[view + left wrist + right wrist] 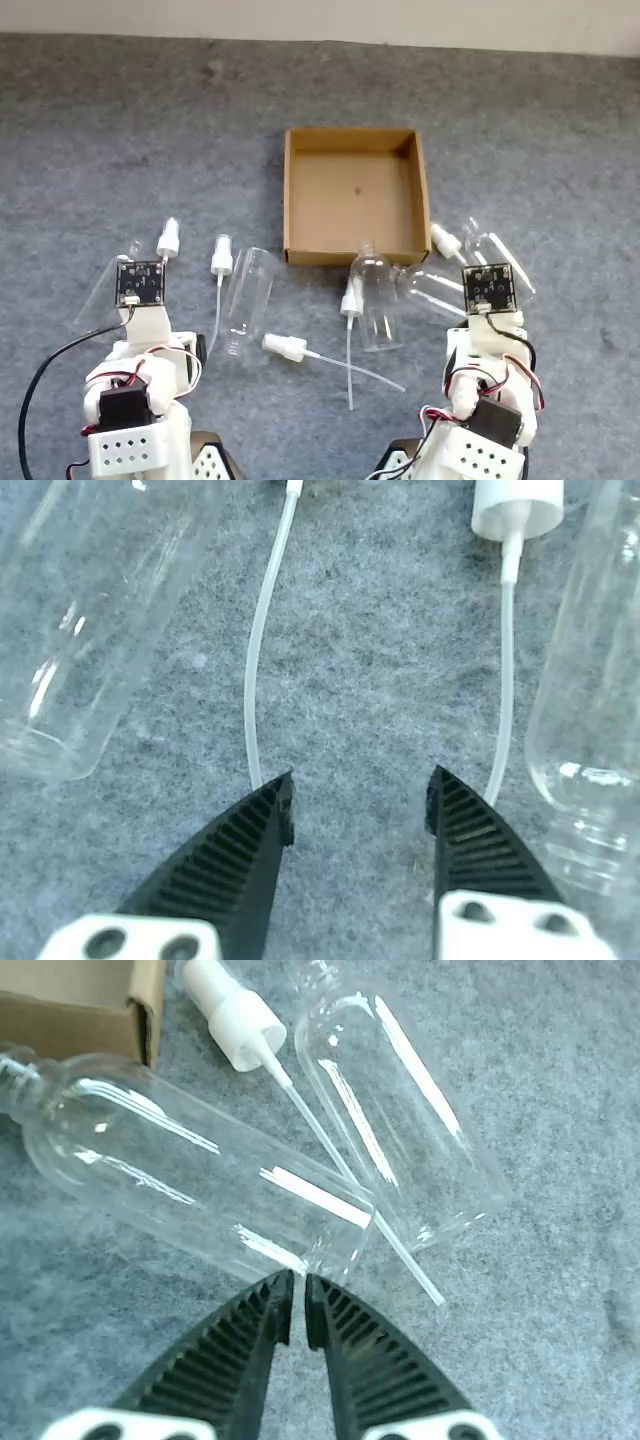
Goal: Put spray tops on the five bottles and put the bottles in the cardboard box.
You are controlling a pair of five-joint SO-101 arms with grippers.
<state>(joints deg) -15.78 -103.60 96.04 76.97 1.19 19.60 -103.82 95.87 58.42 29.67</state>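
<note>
Nearer than the open brown cardboard box (352, 190) and off to its left, the left arm (135, 400) sits at the near edge of the grey felt-covered desk (90, 150), wrist tipped down. Its black ribbed jaws are about half open on nothing, over bare felt between the tubes of two white spray tops (516, 510), a clear plastic bottle (85, 610) lying on each side. The right arm (485, 410) sits nearer than the box's right front corner, jaws pressed almost together and empty, tips just short of the base of a clear bottle (200, 1160) on its side. A second bottle (400, 1100) lies beside it, the tube of a spray top (235, 1015) between them. Between the arms a fifth bottle (375, 295) lies with its neck at the box's front wall, two more spray tops (285, 347) loose beside it. All five bottles lie uncapped outside the box. Open felt flanks the box and runs past its far wall.
</note>
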